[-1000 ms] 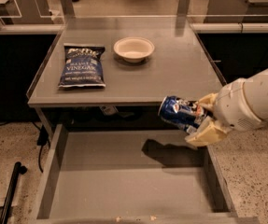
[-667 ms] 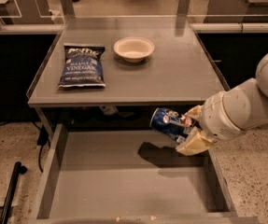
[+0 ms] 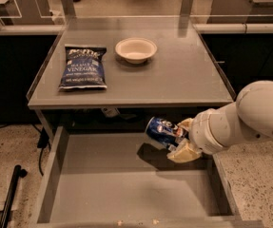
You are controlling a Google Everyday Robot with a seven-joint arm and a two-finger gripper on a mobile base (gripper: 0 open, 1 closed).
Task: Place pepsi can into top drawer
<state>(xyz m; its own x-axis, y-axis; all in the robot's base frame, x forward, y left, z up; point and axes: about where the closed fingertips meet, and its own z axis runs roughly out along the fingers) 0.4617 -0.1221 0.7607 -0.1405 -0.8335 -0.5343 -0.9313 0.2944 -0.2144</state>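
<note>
We see the white arm [image 3: 250, 115] reaching in from the right, held low in front of the worktop [image 3: 174, 75]. Its end effector [image 3: 181, 139] points left and pinches the pepsi can [image 3: 160, 130] by one end. The can hangs tilted on its side above the open top drawer [image 3: 121, 189], towards the drawer's back right and clear of the bare bottom. On the worktop, a blue salt-and-vinegar chip bag [image 3: 82, 66] lies near a white bowl [image 3: 135, 49].
</note>
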